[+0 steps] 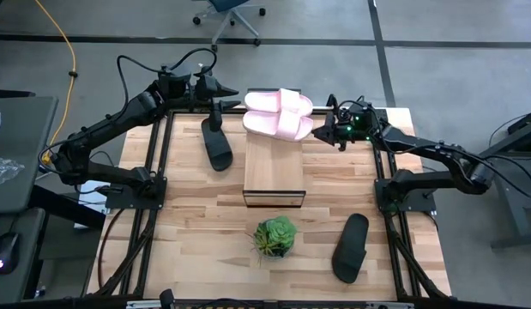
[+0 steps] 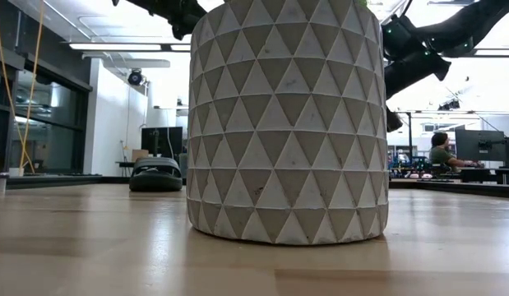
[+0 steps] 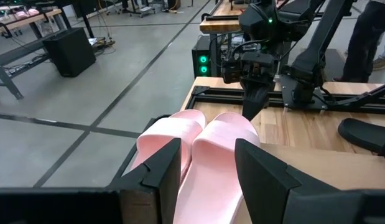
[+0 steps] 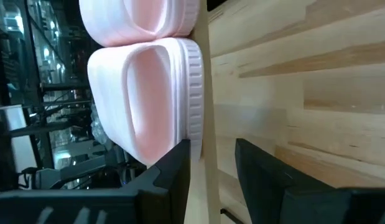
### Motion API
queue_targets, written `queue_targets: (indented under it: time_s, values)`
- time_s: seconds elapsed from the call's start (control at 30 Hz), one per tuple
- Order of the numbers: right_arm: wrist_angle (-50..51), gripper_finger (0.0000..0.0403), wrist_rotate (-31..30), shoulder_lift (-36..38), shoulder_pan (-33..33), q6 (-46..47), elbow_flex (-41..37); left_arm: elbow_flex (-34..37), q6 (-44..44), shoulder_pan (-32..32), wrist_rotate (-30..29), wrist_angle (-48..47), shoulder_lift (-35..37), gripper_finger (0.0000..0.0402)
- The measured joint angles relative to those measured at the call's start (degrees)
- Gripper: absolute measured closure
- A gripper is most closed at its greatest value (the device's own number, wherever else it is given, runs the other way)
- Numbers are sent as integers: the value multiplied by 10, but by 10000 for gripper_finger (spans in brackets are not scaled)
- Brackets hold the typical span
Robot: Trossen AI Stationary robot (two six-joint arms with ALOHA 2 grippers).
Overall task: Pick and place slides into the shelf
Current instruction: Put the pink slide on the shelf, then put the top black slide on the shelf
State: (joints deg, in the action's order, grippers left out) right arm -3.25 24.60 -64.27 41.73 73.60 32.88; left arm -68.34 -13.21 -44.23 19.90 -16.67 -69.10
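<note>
Across the low view a patterned planter (image 2: 287, 123), hiding pink slides (image 1: 278, 112), shelf (image 1: 274, 167)

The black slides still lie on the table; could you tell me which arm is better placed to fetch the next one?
Probably left. The left gripper hangs almost over the black slide beside the shelf. The right gripper is far from the other black slide.

Both arms are matte black, built from 6 jointed segments with rounded housings and looped black cables along their links. The left pincer (image 1: 232, 92) ends in 2 angular, wedge-shaped black fingers (image 3: 160, 167). Just behind the right pincer (image 1: 317, 132), the wrist housing carries small green indicator lights.
</note>
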Motion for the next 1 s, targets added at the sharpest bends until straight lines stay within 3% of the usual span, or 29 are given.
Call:
queue_targets:
  time_s: [0.37,0.7,0.8,1.0]
  values:
    - [18,286,29,7,3,-20,0,0,-1,0,0,-1,0,263]
    - [42,286,-67,69,56,-113,0,0,-6,0,5,-2,0,263]
    - [26,286,-41,107,74,-152,0,0,-6,0,14,-5,0,263]
    - [85,286,-10,184,83,-154,0,0,-42,0,26,-49,0,263]
